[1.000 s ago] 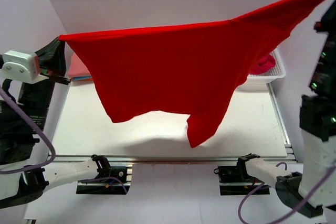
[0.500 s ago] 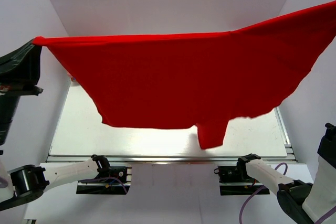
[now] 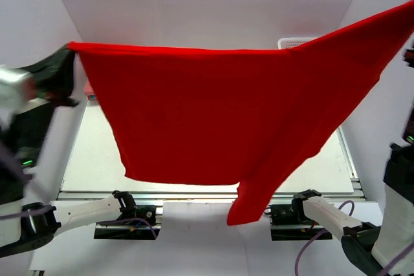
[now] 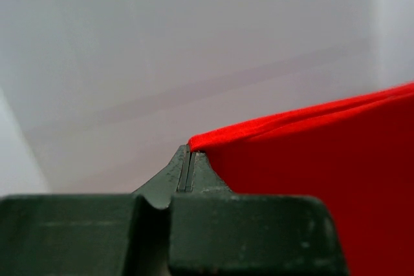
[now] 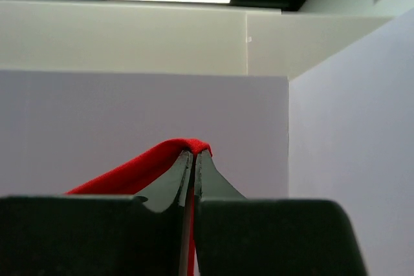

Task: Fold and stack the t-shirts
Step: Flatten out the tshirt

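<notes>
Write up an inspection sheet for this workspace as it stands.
Surface: white table, mostly hidden behind the shirt.
Job's things: red t-shirt stretched in the air between both arms, one corner hanging lowest.
Clutter: white basket, only its rim showing above the shirt.
Grippers: left gripper and right gripper, fingers shut on the shirt's top edge.
Cables: purple cable looping by the right arm's base.
Surroundings: white walls.

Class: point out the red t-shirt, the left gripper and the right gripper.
red t-shirt (image 3: 194,114), top view, middle of the cloth
left gripper (image 4: 187,158), left wrist view, between its fingertips
right gripper (image 5: 193,158), right wrist view, between its fingertips
</notes>
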Robot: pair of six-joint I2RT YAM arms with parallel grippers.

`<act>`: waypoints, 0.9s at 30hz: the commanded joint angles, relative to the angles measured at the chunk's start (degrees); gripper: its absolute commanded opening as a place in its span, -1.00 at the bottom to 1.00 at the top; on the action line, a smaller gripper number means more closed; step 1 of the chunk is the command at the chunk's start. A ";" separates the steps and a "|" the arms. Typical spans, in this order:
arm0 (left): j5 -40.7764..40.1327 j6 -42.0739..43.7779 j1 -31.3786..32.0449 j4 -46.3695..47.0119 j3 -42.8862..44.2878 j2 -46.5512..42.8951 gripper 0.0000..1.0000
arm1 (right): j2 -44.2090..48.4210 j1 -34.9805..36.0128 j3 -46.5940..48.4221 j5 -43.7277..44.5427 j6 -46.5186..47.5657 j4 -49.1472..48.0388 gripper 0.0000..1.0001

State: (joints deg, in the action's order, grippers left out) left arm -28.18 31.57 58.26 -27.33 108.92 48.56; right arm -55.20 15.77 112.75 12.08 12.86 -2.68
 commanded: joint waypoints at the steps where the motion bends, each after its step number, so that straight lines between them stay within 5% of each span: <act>1: -13.60 9.95 0.89 12.27 -9.91 4.43 -1.00 | -2.98 -0.30 -4.63 5.05 2.08 -4.35 -1.00; 6: -23.84 24.40 -0.51 39.67 -24.00 8.39 -1.00 | -5.53 -0.30 -15.52 7.87 3.04 -8.74 -1.00; 12: -24.46 27.84 -1.21 53.76 -37.81 10.06 -1.00 | -5.88 -0.48 -36.51 15.69 2.78 -19.99 -1.00; 18: -24.46 26.71 -5.43 59.24 -44.67 14.54 -1.00 | -11.15 -0.39 -42.00 16.40 0.85 -23.86 -1.00; 27: -24.46 18.62 -19.93 60.55 -41.96 32.90 -1.00 | -29.17 -0.48 -34.27 20.27 3.48 -25.71 -1.00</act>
State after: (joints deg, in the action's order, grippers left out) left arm -52.14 54.30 42.11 32.47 64.73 77.23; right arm -81.62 15.68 74.59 29.50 15.25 -22.55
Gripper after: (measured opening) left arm 0.008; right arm 0.017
